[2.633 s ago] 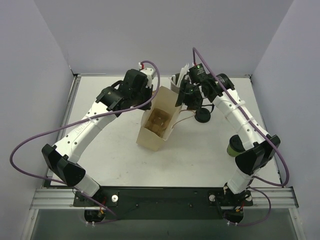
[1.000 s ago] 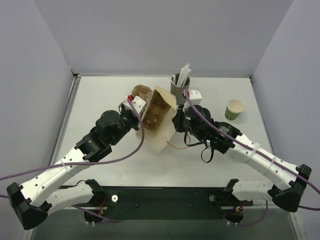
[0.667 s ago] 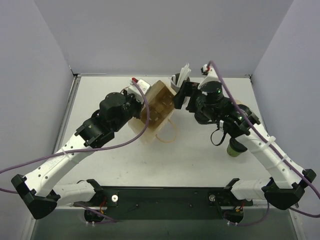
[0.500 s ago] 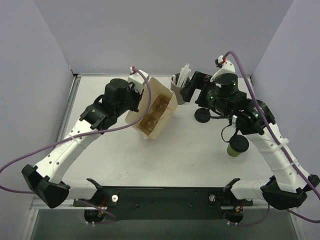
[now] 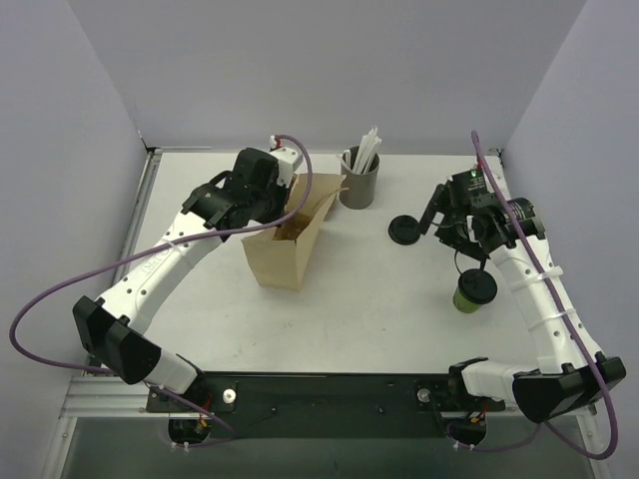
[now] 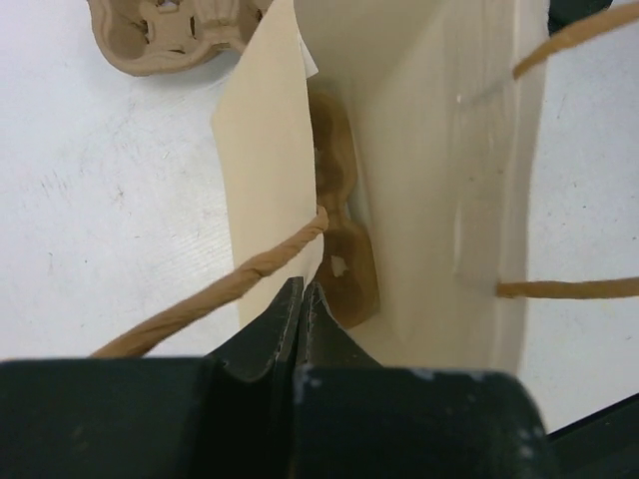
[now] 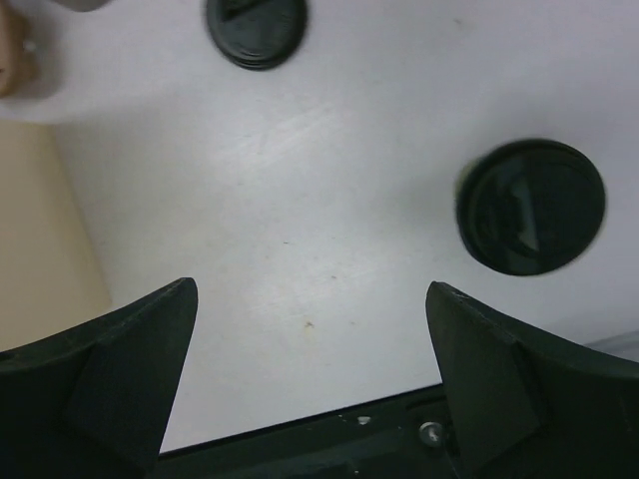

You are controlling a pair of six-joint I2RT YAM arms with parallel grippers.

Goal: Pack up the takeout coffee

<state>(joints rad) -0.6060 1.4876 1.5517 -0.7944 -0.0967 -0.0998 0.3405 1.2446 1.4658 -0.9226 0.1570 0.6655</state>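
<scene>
The takeout coffee (image 5: 474, 291) is a small green cup with a black lid, standing at the right of the table; from above it appears as a black disc (image 7: 531, 205). My right gripper (image 5: 451, 232) hangs open above the bare table between that cup and a loose black lid (image 5: 404, 230), holding nothing (image 7: 310, 339). A brown paper bag (image 5: 288, 244) stands upright left of centre. My left gripper (image 5: 283, 202) is shut on its rim (image 6: 303, 294), beside a twine handle (image 6: 230, 294). A cardboard cup carrier (image 6: 339, 230) lies inside the bag.
A grey cup of white straws (image 5: 359, 185) stands behind the bag's right corner. The loose black lid (image 7: 256, 30) lies flat near it. Another cardboard carrier (image 6: 170, 30) lies on the table beyond the bag. The table's right edge runs close to the coffee.
My right gripper has opened and swung right, away from the straw cup, over the space beside the coffee. The left arm has brought the tilted bag upright, still gripping its rim.
</scene>
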